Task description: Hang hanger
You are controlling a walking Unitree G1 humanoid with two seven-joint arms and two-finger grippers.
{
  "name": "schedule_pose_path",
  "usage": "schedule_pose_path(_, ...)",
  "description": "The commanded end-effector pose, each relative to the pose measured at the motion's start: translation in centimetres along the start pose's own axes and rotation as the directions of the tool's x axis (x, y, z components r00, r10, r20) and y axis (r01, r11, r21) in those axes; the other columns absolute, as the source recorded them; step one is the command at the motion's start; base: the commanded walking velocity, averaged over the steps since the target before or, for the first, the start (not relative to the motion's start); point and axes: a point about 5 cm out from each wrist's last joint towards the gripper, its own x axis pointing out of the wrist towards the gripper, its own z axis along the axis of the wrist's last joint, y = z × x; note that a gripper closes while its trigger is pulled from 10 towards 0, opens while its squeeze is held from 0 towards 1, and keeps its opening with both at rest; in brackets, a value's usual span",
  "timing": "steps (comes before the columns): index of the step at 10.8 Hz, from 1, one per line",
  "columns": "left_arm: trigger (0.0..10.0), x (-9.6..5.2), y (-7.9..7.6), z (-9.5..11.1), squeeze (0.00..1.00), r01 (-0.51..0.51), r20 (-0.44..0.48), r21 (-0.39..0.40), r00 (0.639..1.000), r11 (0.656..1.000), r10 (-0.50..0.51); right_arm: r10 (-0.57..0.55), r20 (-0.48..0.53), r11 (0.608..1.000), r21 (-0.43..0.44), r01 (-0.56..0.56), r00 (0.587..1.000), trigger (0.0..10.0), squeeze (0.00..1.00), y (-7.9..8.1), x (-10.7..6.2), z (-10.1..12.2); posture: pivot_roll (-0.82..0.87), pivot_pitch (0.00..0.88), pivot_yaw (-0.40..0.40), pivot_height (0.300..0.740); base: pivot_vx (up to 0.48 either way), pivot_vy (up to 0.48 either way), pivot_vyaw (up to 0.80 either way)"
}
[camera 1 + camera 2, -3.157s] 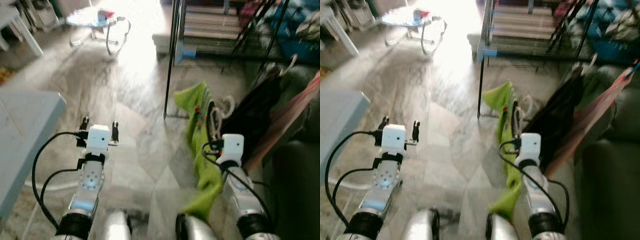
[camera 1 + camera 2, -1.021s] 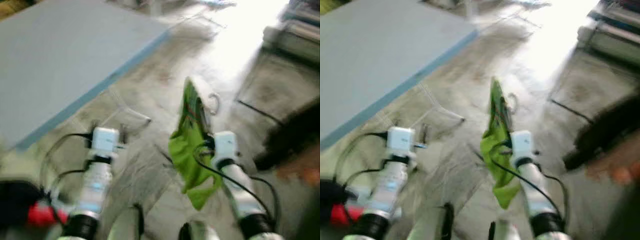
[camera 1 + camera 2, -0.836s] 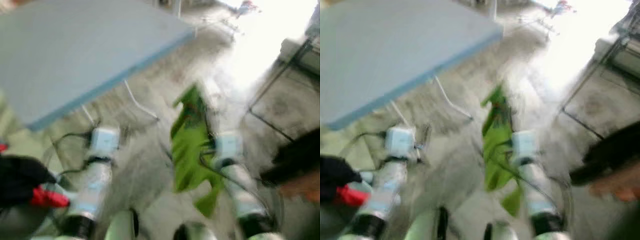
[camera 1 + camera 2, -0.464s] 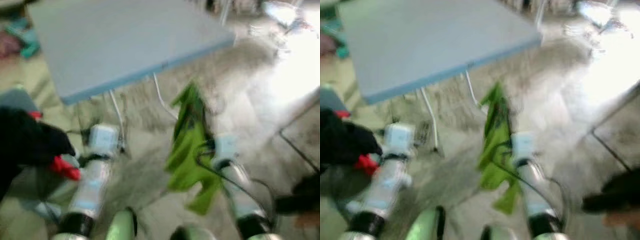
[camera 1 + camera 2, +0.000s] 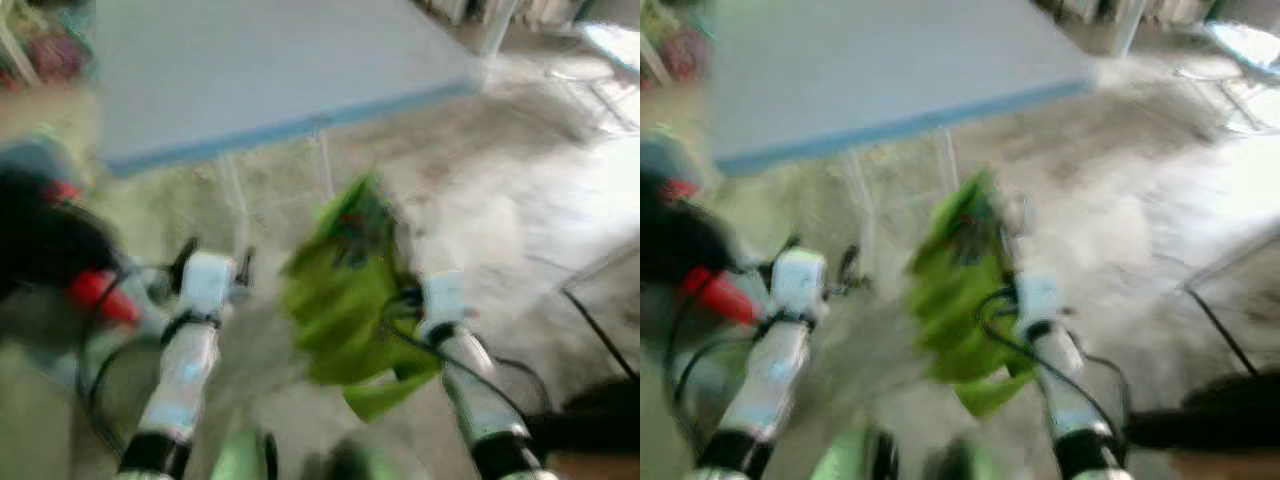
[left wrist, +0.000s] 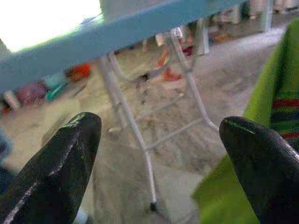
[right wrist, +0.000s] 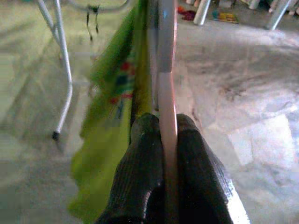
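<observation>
Carrying the hanger (image 7: 166, 93) with its green shirt (image 5: 345, 300), my right fingers (image 7: 140, 177) should pinch firmly while my left fingers (image 6: 60, 163) hang spread, clear of the worktop (image 5: 260, 70).

Both head views are smeared with motion blur; the green garment (image 5: 345, 300) is a soft streak and the edge of the blue-grey worktop (image 5: 280, 128) has no crisp line. Daylight floods in from the far right, bleaching the stone floor (image 5: 560, 215) near that side almost white. The near left corner sits dimmer, its dark and red shapes unreadable. The left wrist view is sharper, with a blown-out white patch above the worktop's edge and dull sheen on the black fingers (image 6: 56, 172). The right wrist view blurs the garment, while the pink hanger (image 7: 167, 98) stays fairly clear.
</observation>
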Motion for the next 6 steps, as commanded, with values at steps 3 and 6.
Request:
schedule_pose_path(3, 10.0, 0.4, -2.6, 0.1, 0.00, 0.175, -0.014, -0.125, 0.984, 0.977, -0.178, 0.236, 0.136, 0.968, 0.049, -0.244, 0.962, 10.0, 0.00, 1.9, -1.0, 2.6, -0.01, 0.138, -0.001, 0.740, 0.000, 0.000, 0.00)
schedule_pose_path(6, 10.0, 1.5, -3.6, 0.7, 0.00, 0.246, -0.003, -0.163, 0.968, 0.955, -0.250, 0.346, 0.161, 0.931, 0.062, -0.359, 0.925, 10.0, 0.00, 3.0, -1.2, 3.7, -0.03, 0.133, 0.002, 0.740, 0.000, 0.000, 0.00)
